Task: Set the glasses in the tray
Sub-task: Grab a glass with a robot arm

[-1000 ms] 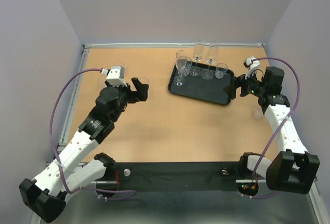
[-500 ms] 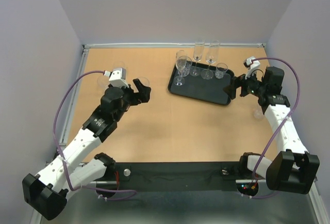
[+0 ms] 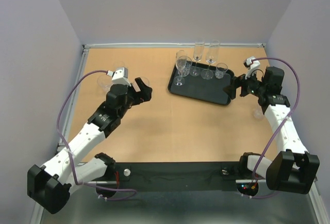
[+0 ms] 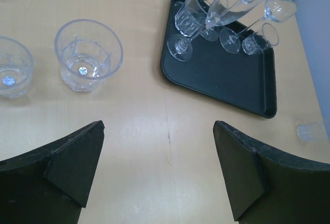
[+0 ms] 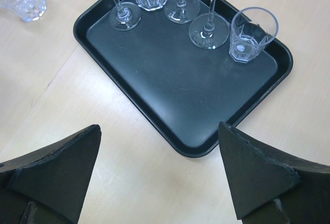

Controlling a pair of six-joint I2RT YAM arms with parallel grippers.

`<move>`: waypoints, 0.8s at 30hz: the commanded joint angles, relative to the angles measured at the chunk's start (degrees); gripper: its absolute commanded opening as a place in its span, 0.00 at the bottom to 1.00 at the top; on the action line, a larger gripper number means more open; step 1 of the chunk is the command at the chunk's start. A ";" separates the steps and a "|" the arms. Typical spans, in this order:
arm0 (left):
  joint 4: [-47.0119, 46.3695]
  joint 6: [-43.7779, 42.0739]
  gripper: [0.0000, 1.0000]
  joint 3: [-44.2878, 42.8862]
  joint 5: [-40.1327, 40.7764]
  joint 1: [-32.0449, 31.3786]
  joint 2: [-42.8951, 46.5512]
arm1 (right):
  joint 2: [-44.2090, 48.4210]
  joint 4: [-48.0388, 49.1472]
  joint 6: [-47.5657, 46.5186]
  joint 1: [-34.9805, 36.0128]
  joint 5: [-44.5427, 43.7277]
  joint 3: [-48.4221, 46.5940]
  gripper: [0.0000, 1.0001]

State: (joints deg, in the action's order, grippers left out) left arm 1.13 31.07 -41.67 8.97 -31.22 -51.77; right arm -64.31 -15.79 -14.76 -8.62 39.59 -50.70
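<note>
The black tray (image 3: 206,91) lies toward the far right corner of the desk (image 3: 154,131), turned at an angle. The glasses (image 3: 181,65) already on it are gathered along its far edge, probably so that the near part is left free for more. In the right wrist view a short tumbler (image 5: 251,33) and a stemmed glass (image 5: 209,30) are seen upright there, near each other but apart. The right gripper (image 5: 160,167) hangs just before the near edge of the tray, spread wide and holding nothing. The left gripper (image 4: 160,149) is also spread wide and empty. It is pointed toward a faceted tumbler (image 4: 88,53), which stands upright toward the left edge of the desk, with a second tumbler (image 4: 10,66) just beside it. The wide opening seems meant to let the fingers pass around this tumbler. One more small glass (image 4: 311,130) stands near the right edge of the desk, outside the tray.
</note>
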 commanded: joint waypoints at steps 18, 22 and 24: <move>1.95 19.81 0.51 -8.34 -1.41 11.53 -22.14 | 2.18 2.96 0.26 -0.43 -0.66 -0.02 1.00; 0.90 21.93 0.51 -8.16 -0.71 12.59 -24.43 | 2.35 2.87 0.26 -0.43 -0.75 -0.02 1.00; 0.37 22.45 0.51 -8.25 -0.36 13.03 -24.96 | 2.35 2.96 0.18 -0.43 -0.83 -0.10 1.00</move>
State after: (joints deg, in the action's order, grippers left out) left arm 3.64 50.37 -47.88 8.38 -18.85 -76.86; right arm -63.33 -15.79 -14.76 -8.62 39.20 -50.70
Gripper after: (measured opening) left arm 0.516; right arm 0.998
